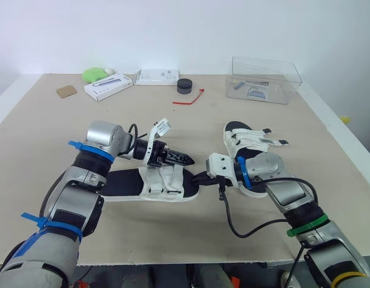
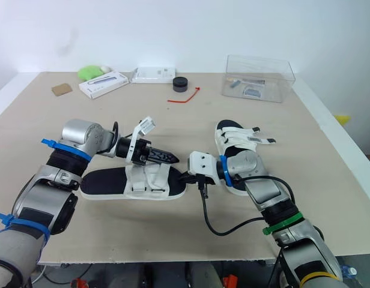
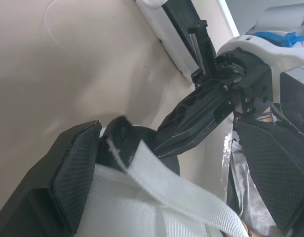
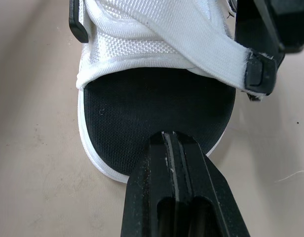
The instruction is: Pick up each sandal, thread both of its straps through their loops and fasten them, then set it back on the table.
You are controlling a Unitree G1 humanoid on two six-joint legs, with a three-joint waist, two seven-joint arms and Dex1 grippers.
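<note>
The nearer sandal (image 1: 150,183) lies flat on the tabletop (image 1: 41,138) in front of my left arm, sole down, toe pointing toward my right arm, its white straps bunched over the middle of the black footbed. My left pincer (image 1: 180,159) hovers just above those straps, and in its wrist view the fingers (image 3: 68,182) are spread with a white strap (image 3: 157,187) lying below them; I cannot tell whether either pad presses it. My right pincer (image 4: 174,148) is pressed together with nothing between its fingers, its tip resting at the toe end of the same sandal's footbed. The second sandal (image 1: 245,139) sits on the tabletop just behind my right wrist, its strap ends sticking out loose to the side. Well apart along the far edge I see a clear plastic box (image 1: 264,78), a black round puck (image 1: 184,86), a red tie (image 1: 190,99), two white boxes (image 1: 108,86) and a green object (image 1: 95,74).
</note>
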